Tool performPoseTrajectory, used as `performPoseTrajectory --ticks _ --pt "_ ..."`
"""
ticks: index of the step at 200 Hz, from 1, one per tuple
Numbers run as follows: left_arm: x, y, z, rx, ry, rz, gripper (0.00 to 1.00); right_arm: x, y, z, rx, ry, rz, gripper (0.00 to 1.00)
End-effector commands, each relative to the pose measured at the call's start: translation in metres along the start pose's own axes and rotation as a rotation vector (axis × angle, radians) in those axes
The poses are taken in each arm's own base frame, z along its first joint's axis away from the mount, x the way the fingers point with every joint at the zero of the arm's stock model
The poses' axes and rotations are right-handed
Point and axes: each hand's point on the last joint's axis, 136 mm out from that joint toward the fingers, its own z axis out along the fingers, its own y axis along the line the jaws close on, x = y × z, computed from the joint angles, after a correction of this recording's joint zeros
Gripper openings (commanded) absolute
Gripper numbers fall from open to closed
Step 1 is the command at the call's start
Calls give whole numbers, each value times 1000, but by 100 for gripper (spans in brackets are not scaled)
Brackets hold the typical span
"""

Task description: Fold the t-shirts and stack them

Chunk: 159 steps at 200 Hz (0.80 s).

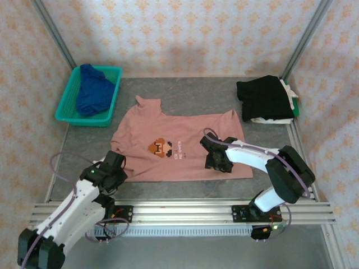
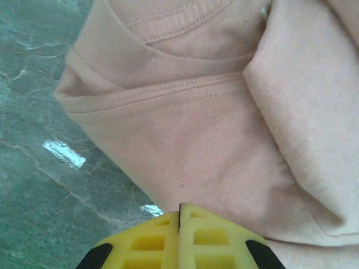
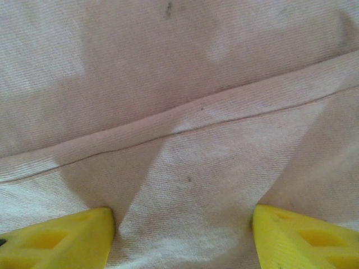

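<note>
I am watching the dusty-pink cotton t-shirt with a pixel chest print [image 1: 185, 131] lying mid-bench [image 1: 185, 89], long axis running left-right, my left hand [image 2: 179, 206] pinching shut on its near-left corner, my right hand [image 3: 182, 218] standing open on its near-right cloth.

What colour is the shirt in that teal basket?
The t-shirt is royal blue, clearest in the top external view.

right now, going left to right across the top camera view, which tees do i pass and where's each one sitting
blue t-shirt, bunched in the teal basket → pink t-shirt, spread flat mid-table → black t-shirt, folded at the far right
</note>
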Motion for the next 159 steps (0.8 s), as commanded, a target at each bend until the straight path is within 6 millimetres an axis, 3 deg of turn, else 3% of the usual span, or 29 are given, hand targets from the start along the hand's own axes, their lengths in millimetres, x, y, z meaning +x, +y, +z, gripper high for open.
performPoseTrajectory --ticks 1,12,24,36,83,118,159 --pt "-6 3 -13 7 -39 -39 6 4 -19 4 112 25 -24 67" --pt "-17 -15 -22 53 -63 -20 13 -1 -15 2 109 18 -37 67" --pt "-33 -37 -33 70 -83 23 33 -7 -10 0 107 10 -46 67" --pt "-46 -65 -38 74 -71 85 43 -12 -7 -2 107 1 -55 67" --pt "-82 -154 -16 37 -38 248 55 -34 -3 -17 80 -56 -47 67" --pt "-92 -170 9 -71 -17 311 59 -42 -6 -30 56 -90 -41 68" --pt "-92 -164 34 -189 19 356 54 -45 -25 -34 73 -99 -5 68"
